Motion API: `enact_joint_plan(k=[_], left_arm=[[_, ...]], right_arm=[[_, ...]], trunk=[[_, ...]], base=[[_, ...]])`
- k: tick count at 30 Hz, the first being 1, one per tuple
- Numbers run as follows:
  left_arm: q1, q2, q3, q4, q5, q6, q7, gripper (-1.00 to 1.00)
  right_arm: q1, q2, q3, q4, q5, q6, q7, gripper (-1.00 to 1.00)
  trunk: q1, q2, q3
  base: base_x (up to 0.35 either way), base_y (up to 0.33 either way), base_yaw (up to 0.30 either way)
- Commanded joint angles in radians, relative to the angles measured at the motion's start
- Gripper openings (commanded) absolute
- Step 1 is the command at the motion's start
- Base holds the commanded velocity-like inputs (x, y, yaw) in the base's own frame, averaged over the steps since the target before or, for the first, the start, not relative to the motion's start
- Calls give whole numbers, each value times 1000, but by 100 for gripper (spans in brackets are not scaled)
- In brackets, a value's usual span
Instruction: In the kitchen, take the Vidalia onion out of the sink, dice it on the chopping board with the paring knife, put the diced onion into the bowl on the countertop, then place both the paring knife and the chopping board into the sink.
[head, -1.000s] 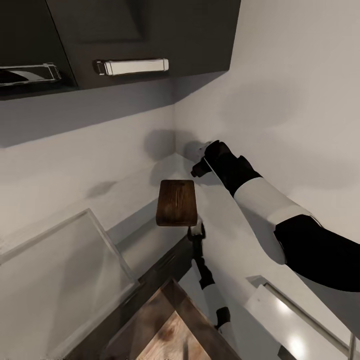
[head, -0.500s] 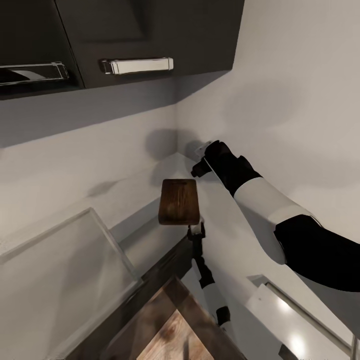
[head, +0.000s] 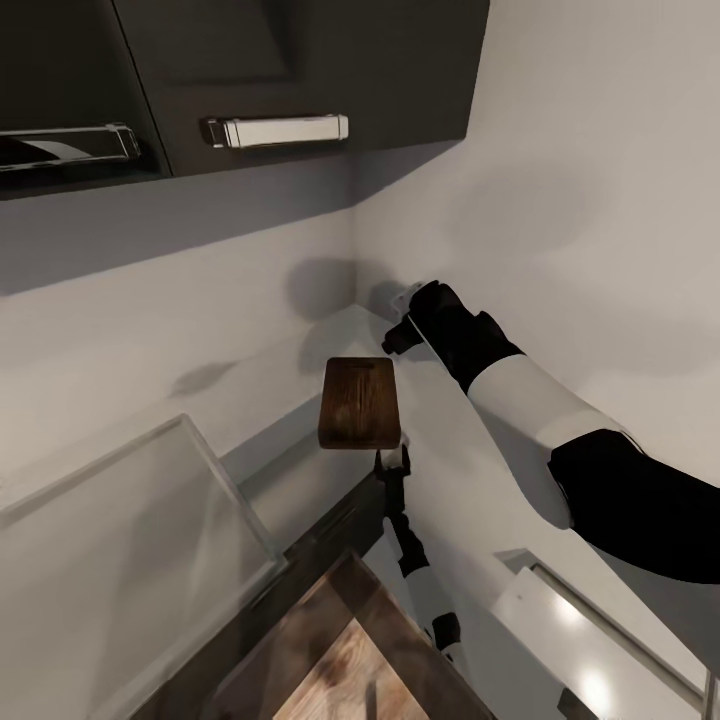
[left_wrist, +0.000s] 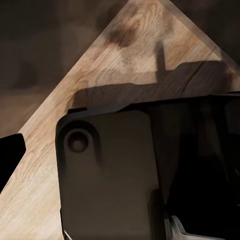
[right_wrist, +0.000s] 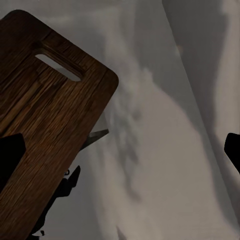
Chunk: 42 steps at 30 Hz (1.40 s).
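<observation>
The chopping board (head: 358, 402), a dark brown wooden rectangle, hangs in the air in front of the wall corner. My left gripper (head: 391, 466) is open below its near edge. The right wrist view looks onto the board (right_wrist: 45, 115) and its slot hole, with pale wall behind. My right gripper (head: 398, 320) is raised beyond the board's far right corner, close to the wall. It is open and empty (right_wrist: 120, 150), its black fingertips (right_wrist: 10, 155) spread wide. The onion, paring knife, bowl and sink are out of view.
Dark wall cabinets (head: 300, 70) with chrome handles (head: 275, 131) hang above. Two white walls meet in a corner behind the board. The pale grey countertop (head: 290, 480) with a dark front runs below left. Wooden floor (head: 340, 660) lies underneath, and a white unit (head: 600, 650) sits lower right.
The whole picture has shifted slightly, so the camera moved. The board and my right arm hold almost the same places.
</observation>
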Motion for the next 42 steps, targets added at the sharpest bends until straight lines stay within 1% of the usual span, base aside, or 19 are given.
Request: enact_joint_plan(k=[1,12,31,34,36,38,42], left_arm=[[0,0,-1,-2,1,-1,-1,100],[0,1,0,-2,1,-1,-1,100],[0,1,0,-2,1,-1,-1,100],[0,1,0,-2,1,-1,-1,100],[0,1,0,-2,1,-1,-1,100],[0,1,0,-2,1,-1,-1,100],[0,1,0,-3,1,-1,-1,100]], right_arm=[[-1,0,2,0,11,3,8,100],[0,0,2,-1,11,4,8,100],[-3,0,-9,0,12,-4,9,100],[-30,0,-10,7,11,-3,-10,100],[-64,0,-10,18,11,-1,-30,100],[-116,0,-10,46,10,0,-54,100],[-165,0,-11,66,9,0,-68,100]], trunk=[[1,-2,-2],[1,-2,-10],[1,-2,-11],[1,-2,-11],[1,-2,-11],[1,-2,-11],[1,-2,-11]], base=[[0,0,5],[0,0,70],[0,0,3],[0,0,0],[0,0,0],[0,0,0],[0,0,0]])
